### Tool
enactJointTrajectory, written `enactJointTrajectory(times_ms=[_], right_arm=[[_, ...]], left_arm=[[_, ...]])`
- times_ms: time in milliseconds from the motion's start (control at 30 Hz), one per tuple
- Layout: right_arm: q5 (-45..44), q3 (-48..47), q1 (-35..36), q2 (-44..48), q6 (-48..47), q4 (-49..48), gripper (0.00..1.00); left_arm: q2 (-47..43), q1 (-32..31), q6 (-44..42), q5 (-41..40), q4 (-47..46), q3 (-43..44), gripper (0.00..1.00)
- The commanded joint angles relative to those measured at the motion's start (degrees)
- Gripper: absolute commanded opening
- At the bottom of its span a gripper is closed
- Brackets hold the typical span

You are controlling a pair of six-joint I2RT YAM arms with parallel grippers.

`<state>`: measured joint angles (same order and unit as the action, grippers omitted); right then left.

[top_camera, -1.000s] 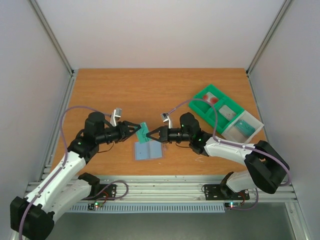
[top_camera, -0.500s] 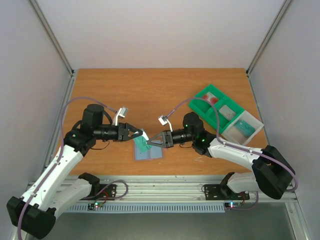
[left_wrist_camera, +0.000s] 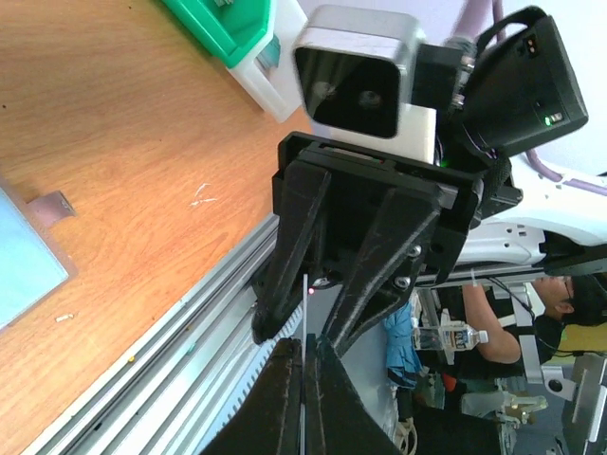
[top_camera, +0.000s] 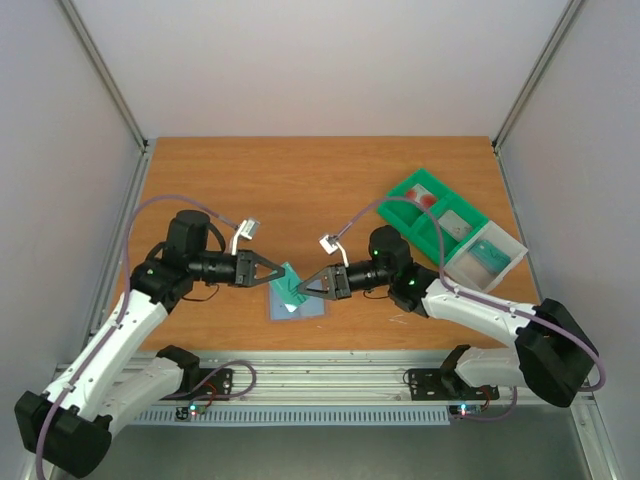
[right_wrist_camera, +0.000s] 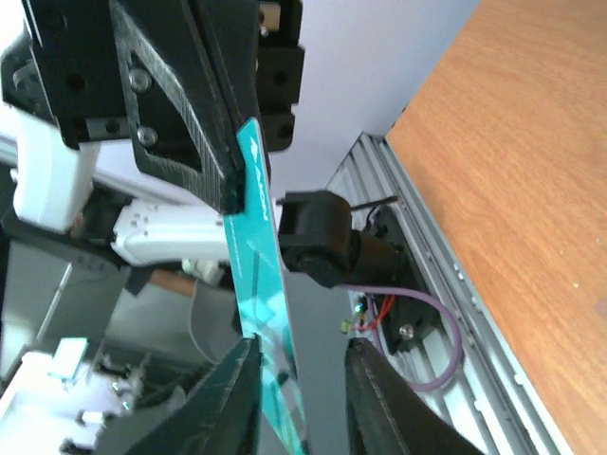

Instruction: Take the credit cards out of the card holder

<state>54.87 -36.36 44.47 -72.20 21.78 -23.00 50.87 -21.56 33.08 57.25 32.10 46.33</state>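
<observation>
Just below the middle of the top view, the left gripper (top_camera: 277, 272) is clamped tight on one end of a teal-green credit card (top_camera: 290, 287). The card is held over the upper left corner of the card holder (top_camera: 310, 306), which lies spread open, grey-blue side up, on the wooden table (top_camera: 300, 180). The right gripper (top_camera: 306, 288) faces it, its fingers slightly parted around the card's other end. A green tray (top_camera: 400, 212) sits at the right.

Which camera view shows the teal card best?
The right wrist view: the teal card shows its printed face close up. The top view shows it small, over the wallet; the left wrist view shows only its thin edge.
</observation>
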Motion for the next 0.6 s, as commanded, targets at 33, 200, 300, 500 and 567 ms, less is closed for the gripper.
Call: enactJointTrajectory(times_ms=[33,200,300,500,567], right_arm=[[-8.3,1.8,0.3,3.5,4.3,-0.5,0.33],[-15.6,5.6,0.3,3.9,15.4,-11.8,0.44],[-19.2,6.1,0.3,4.0,18.9,-15.1,0.49],[-23.2,5.9,0.3,3.6,21.3,-14.4,0.39],[-23.5,5.8,0.3,3.3,21.7,-15.2,0.33]], left_arm=[[-1.2,0.0,6.4,-2.2,-11.8,-3.0,0.0],[-3.4,0.0,16.6,-9.2,-26.5,-8.0,0.01],[-4.3,0.0,20.3,-14.0,-31.0,-9.4,0.0],[-4.9,0.0,24.5,-19.8,-36.8,-11.1,0.0],[-5.2,0.0,24.7,-21.0,-36.5,-11.3,0.0]])
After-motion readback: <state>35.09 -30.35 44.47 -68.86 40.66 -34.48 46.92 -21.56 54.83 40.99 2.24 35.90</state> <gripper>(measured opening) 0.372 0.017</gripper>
